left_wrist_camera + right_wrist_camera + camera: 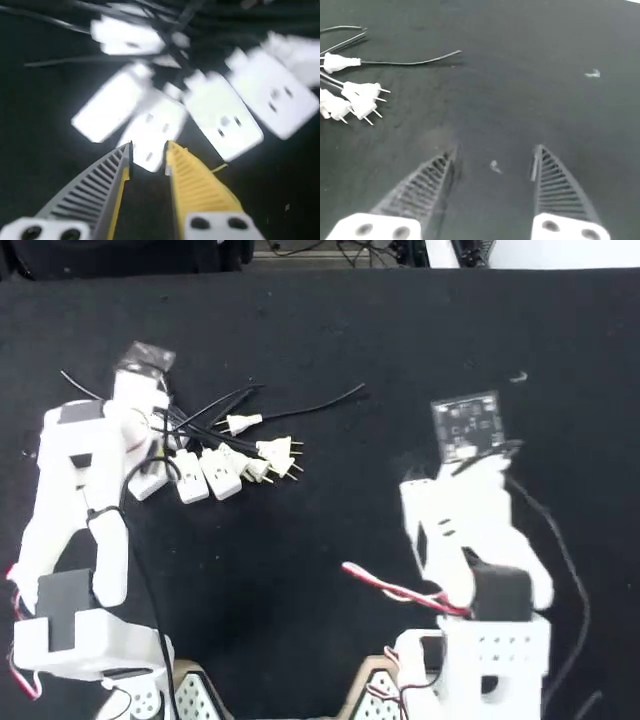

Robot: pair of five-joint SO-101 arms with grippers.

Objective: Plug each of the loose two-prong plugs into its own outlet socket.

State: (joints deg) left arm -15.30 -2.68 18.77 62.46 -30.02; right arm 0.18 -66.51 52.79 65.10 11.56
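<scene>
Several plugs [280, 452] loose; left gripper [148, 147], barely open at a socket [155, 125] edge, should square up before closing; right gripper [492, 160] open, empty.

I get even, diffuse light on the high and right wrist feeds, harsh glare on the left wrist one. Outlet sockets [220, 120], left arm [75, 480] and right arm [465, 515] blow out white against the black table [400, 340]. Faint shadows beside plugs [362, 95].

pincer [148, 148] parted, over white sockets [220, 122], black cords [65, 60]
</scene>
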